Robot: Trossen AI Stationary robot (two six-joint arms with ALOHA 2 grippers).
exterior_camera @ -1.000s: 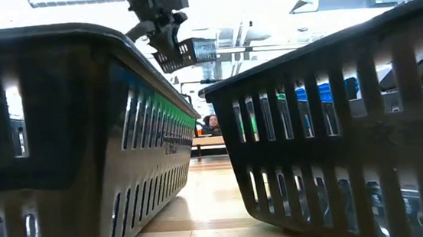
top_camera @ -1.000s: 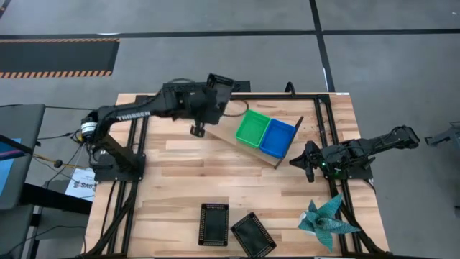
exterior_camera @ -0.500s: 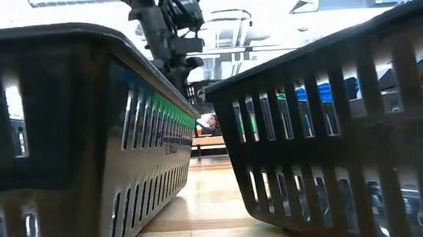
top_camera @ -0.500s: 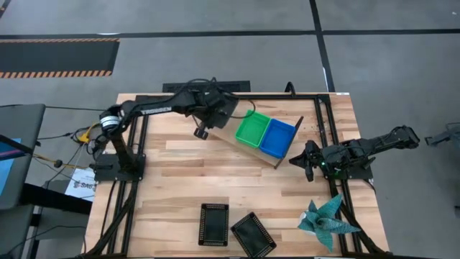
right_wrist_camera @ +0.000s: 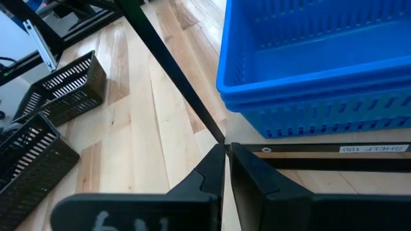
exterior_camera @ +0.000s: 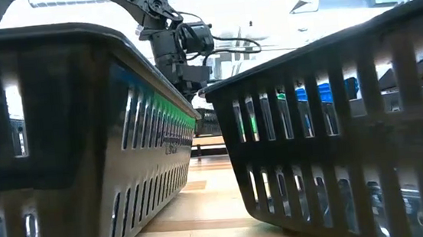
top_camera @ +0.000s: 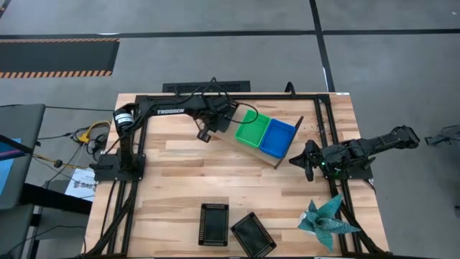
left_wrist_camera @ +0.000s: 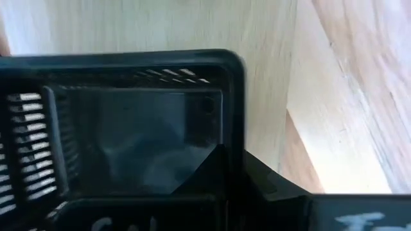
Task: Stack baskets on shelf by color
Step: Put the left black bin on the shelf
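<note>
Overhead, left gripper [top_camera: 206,134] clamps black basket [left_wrist_camera: 128,128] beside shelf [top_camera: 248,148].

The wooden table [top_camera: 180,180] bears the shelf [top_camera: 284,160], two black baskets [top_camera: 213,224] and a teal star [top_camera: 325,219].

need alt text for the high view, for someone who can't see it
Overhead view of a slatted wooden table: the left gripper holds a black basket at the shelf, beside the green baskets and blue baskets stacked on it. The right gripper waits, slightly open, just off the shelf's other end. Two more black baskets and a teal folded star lie near the front edge.
</note>
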